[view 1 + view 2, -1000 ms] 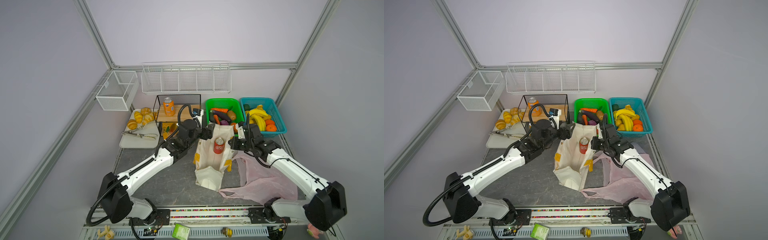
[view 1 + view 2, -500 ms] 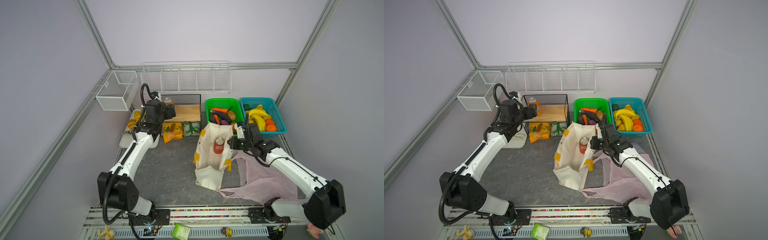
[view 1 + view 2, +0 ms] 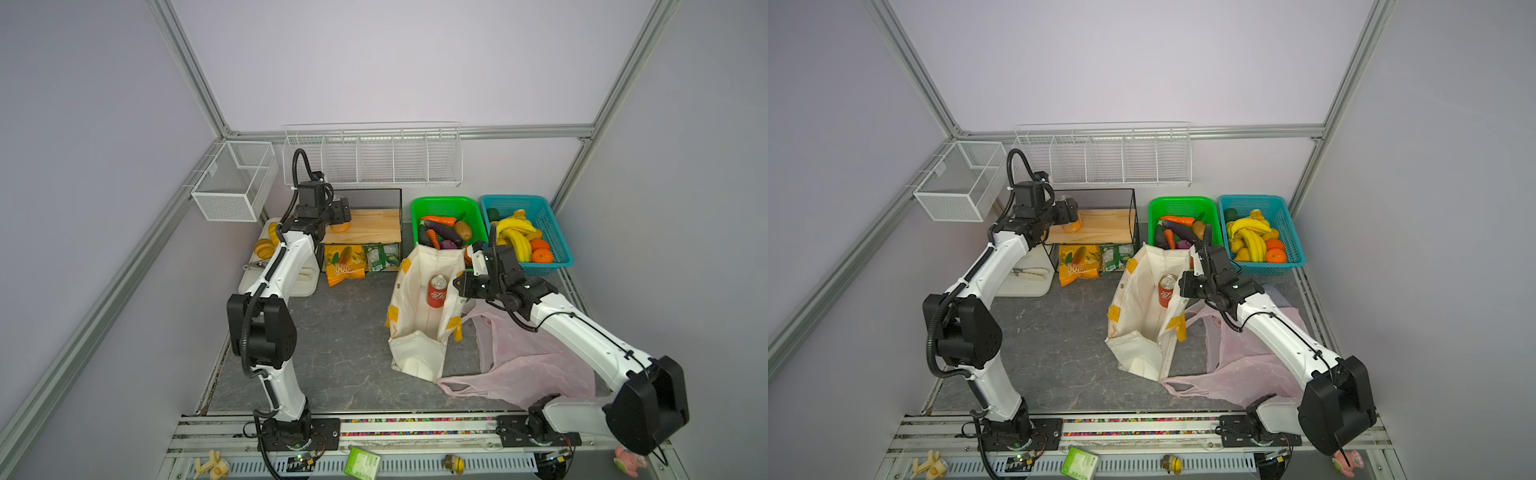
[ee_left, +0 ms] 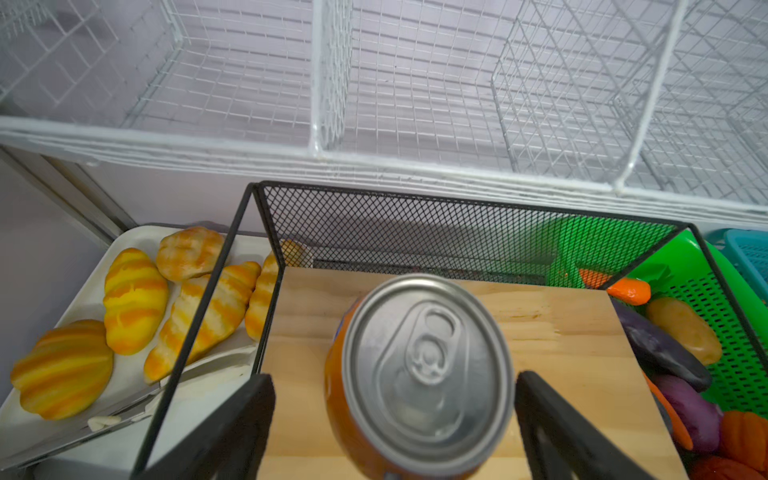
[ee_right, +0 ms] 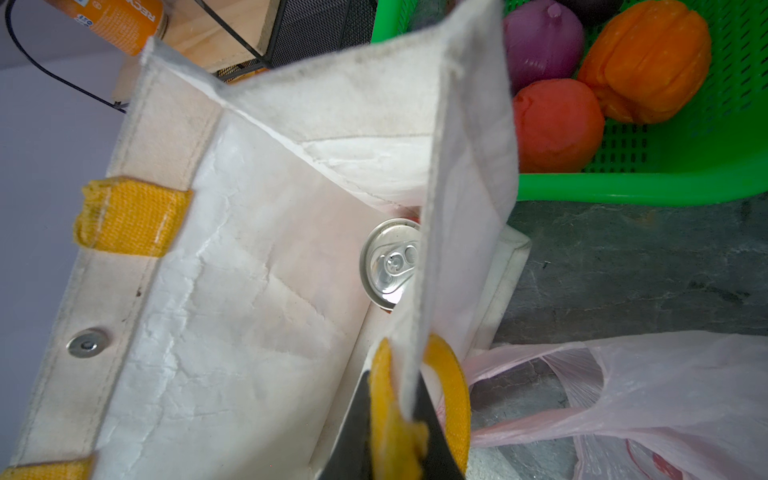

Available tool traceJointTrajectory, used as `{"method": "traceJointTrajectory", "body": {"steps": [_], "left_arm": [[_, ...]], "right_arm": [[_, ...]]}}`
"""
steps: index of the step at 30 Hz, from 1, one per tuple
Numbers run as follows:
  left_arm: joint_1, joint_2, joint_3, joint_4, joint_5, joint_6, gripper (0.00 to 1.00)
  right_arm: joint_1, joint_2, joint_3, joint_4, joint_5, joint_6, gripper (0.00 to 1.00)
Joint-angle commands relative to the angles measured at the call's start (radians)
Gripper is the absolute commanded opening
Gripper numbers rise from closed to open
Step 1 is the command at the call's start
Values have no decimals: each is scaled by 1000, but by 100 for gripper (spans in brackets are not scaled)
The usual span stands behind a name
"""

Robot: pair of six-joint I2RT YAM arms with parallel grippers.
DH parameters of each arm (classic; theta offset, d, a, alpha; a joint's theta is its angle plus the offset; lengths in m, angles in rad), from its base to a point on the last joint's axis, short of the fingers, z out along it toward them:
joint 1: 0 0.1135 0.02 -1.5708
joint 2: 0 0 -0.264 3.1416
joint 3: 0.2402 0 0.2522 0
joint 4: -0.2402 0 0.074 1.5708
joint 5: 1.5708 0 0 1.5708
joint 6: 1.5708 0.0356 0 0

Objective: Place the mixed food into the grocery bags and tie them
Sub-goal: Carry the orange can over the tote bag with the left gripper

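robot lab cell: aluminium frame (image 3: 519, 131), blank walls (image 3: 415, 62), toy vegetables (image 3: 442, 229) in basket (image 3: 446, 200)

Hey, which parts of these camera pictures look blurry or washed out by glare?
Left wrist view: the left gripper fingers are blurred, the orange soda can lid sharp. Right wrist view: the cream tote edge and yellow handle are out of focus; the red cola can lid glares. Both top views: evenly lit, sharp.
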Motion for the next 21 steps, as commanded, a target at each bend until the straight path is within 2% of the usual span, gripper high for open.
{"method": "traceJointTrajectory", "body": {"steps": [1,11,21], "left_arm": [[-1,50,68,-44,15,38,89],[-1,135,170,-71,49,59,72],[-1,106,147,-48,85,38,49]], "right_arm": [[-9,7,32,31,3,-15,8],[-10,-2,22,28,11,-13,8],[-9,-7,11,27,16,-8,8]]}}
